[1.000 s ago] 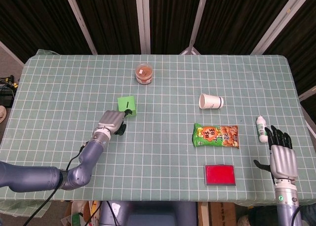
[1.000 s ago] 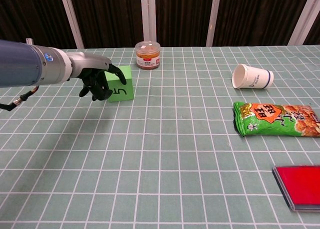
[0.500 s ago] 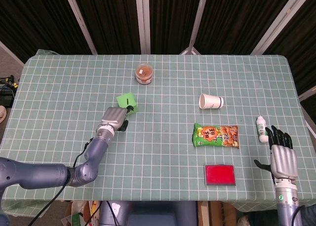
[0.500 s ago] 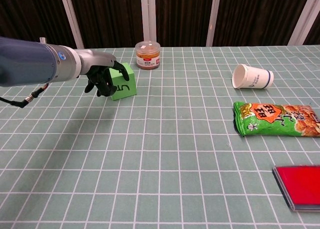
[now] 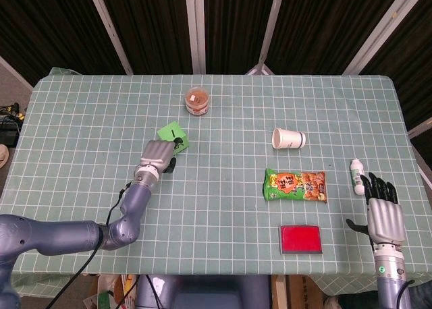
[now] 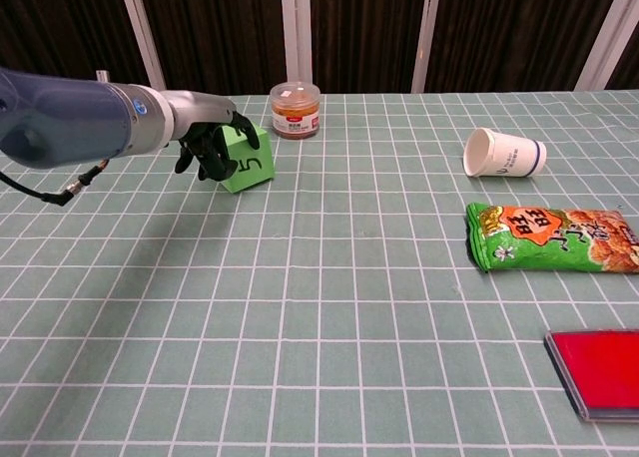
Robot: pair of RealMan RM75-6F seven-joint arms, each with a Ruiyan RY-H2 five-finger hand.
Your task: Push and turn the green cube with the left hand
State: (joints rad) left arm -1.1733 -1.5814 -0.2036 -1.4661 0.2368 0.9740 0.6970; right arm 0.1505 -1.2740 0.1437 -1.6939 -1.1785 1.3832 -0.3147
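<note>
Desk | I'm pressing my left robot hand, fingers curled, grasping nothing, against the cube | light, rigid; shoving its left face | right robot hand released

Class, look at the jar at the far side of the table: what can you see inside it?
From the head view, the jar holds something brownish-orange. The chest view shows orange contents through its clear wall. What it is, and how deep, cannot be told.
</note>
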